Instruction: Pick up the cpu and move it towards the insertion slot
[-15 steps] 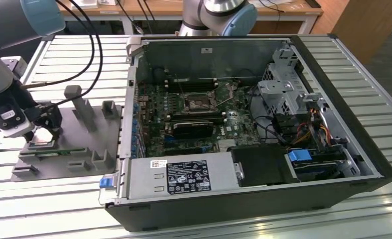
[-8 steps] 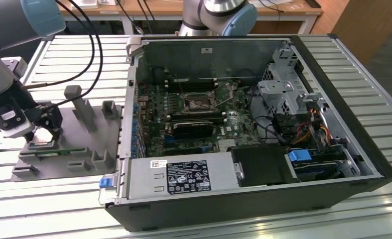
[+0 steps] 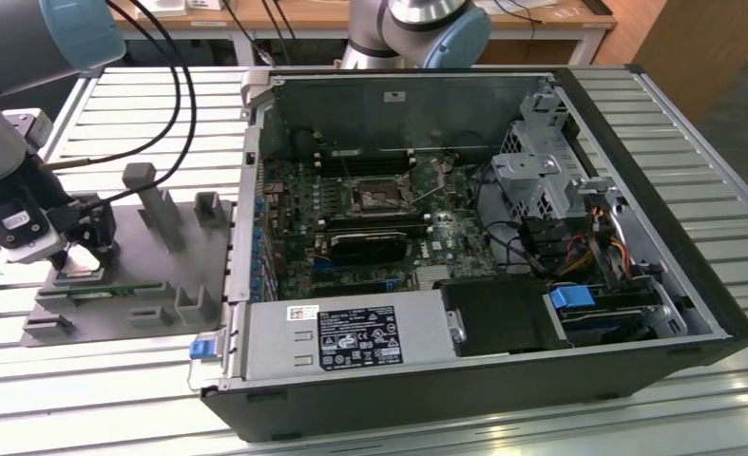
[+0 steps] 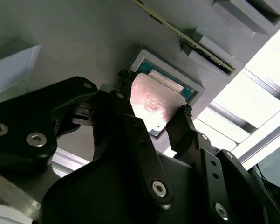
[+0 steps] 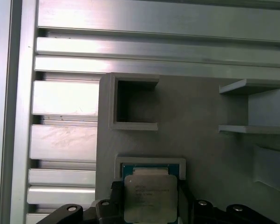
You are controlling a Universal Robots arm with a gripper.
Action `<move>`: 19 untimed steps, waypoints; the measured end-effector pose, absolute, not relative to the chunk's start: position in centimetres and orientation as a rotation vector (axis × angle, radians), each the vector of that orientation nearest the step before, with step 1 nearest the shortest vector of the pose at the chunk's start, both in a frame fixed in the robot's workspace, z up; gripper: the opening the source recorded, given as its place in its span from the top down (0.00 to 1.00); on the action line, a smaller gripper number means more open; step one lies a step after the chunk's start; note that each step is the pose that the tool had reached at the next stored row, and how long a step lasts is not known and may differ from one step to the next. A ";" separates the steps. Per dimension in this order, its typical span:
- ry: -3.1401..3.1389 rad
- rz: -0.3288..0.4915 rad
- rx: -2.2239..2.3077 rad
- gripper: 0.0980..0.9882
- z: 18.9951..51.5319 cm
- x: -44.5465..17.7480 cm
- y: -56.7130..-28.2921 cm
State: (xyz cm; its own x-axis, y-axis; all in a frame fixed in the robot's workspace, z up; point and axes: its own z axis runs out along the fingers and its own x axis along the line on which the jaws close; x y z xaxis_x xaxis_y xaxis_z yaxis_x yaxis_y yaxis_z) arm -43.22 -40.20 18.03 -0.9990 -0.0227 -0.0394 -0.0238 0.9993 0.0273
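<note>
The cpu [image 5: 148, 193], a flat square chip with a shiny metal top, sits between the black fingers of my gripper [image 5: 149, 205], just above a square recess [image 5: 151, 165] in the grey fixture plate [image 3: 145, 285]. In the second wrist view the fingertips [image 4: 125, 77] press against opposite edges of the cpu [image 4: 153, 105], so my gripper [image 4: 154, 93] is shut on it. In the exterior view my gripper [image 3: 76, 261] hangs low over the fixture at that view's left. The insertion slot [image 3: 380, 197], a silver-framed square socket, lies on the motherboard inside the open computer case, well to the exterior view's right.
Grey upright blocks [image 3: 158, 204] stand on the fixture plate beside my gripper. The case wall [image 3: 249, 190] rises between fixture and motherboard. A black heatsink block [image 3: 367, 245], a drive cage [image 3: 539, 180] and cables surround the socket. A second arm's base [image 3: 418, 28] stands behind the case.
</note>
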 end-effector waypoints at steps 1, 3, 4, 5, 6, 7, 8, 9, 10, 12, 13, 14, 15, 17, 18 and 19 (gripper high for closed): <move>3.102 0.043 -0.036 0.50 18.0 -43.2 -40.2; 3.102 0.043 -0.036 0.50 18.0 -43.2 -40.2; 3.102 0.043 -0.036 0.50 18.0 -43.2 -40.2; 3.102 0.043 -0.036 0.50 18.0 -43.2 -40.2; 3.102 0.043 -0.036 0.50 18.1 -43.2 -40.2; 3.101 0.043 -0.036 0.50 18.1 -43.2 -40.2; 3.102 0.043 -0.036 0.50 18.3 -43.2 -40.2; 3.102 0.043 -0.036 0.50 18.4 -43.2 -40.2; 3.102 0.043 -0.036 0.50 18.6 -43.2 -40.2; 3.102 0.043 -0.036 0.50 19.0 -43.2 -40.2; 3.102 0.043 -0.036 0.50 19.2 -43.2 -40.2; 3.102 0.043 -0.036 0.50 19.3 -43.2 -40.2; 3.102 0.043 -0.036 0.50 19.5 -43.2 -40.2; 3.102 0.043 -0.036 0.50 19.8 -43.2 -40.2; 3.102 0.043 -0.036 0.50 20.0 -43.2 -40.2; 3.102 0.042 -0.036 0.50 20.2 -43.2 -40.2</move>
